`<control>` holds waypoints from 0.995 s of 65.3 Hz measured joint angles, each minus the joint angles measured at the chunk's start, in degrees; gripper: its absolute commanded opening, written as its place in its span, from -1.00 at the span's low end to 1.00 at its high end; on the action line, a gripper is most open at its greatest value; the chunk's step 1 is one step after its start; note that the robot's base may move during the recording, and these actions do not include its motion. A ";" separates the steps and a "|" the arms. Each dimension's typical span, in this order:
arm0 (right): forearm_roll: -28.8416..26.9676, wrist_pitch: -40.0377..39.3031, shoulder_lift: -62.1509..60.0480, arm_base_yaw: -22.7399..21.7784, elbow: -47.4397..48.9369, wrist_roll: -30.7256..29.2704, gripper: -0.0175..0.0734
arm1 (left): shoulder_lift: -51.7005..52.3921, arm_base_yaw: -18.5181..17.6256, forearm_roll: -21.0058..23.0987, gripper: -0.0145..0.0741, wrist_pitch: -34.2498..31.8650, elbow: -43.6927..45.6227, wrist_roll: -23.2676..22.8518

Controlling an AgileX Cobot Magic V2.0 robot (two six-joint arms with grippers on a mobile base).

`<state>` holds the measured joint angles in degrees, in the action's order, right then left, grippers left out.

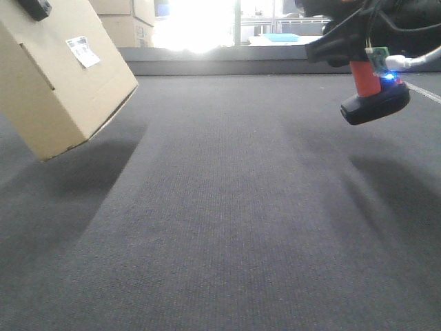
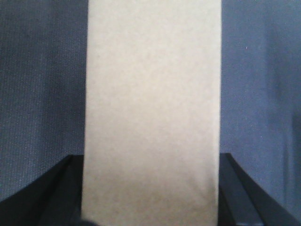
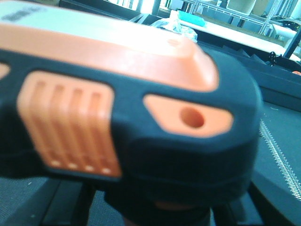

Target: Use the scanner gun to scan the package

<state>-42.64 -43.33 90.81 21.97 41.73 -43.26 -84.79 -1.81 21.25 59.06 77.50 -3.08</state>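
The package [image 1: 65, 76] is seen at the upper left of the front view. It is lifted off the grey desk [image 1: 227, 227] and tilted, with one lower corner pointing down, and a shadow is thrown on the cloth below it. A small white label [image 1: 83, 51] is found on its large side facing the front camera. In the left wrist view, the plain tan side of the package fills the middle, and the left hand [image 2: 148, 157] is clamped on it: one dark finger [image 2: 47, 188] is pressed against each long side.

The scanner gun [image 1: 372, 93] is held in the air at the upper right, well apart from the package. The right hand [image 1: 348, 48] is closed around its upper part; the orange handle points down and the flat black base is lowest. A small blue light [image 1: 389, 77] is lit beside the handle. In the right wrist view, the black and orange head is shown very near and blurred. More cardboard boxes [image 1: 127, 21] are stacked behind, next to a bright window.
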 measured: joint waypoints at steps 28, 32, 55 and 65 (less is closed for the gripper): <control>-1.59 0.27 -0.51 0.00 0.00 -0.12 -0.17 | 0.00 0.00 0.00 -0.29 -0.66 0.00 0.00; -3.43 0.32 -1.42 0.00 0.00 -0.12 -0.17 | 0.00 0.00 0.00 -0.29 -0.93 0.00 0.00; -8.10 0.20 -3.69 -2.55 -0.99 -0.12 -0.26 | 0.00 0.00 -0.12 -0.29 -1.22 0.00 0.00; -8.47 0.32 -4.77 -3.61 -4.32 0.01 -0.26 | 0.00 0.00 -0.12 -0.29 -1.51 0.00 0.00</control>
<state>-51.11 -43.01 86.04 18.36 37.41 -43.26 -84.79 -1.81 21.13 57.55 77.50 -3.08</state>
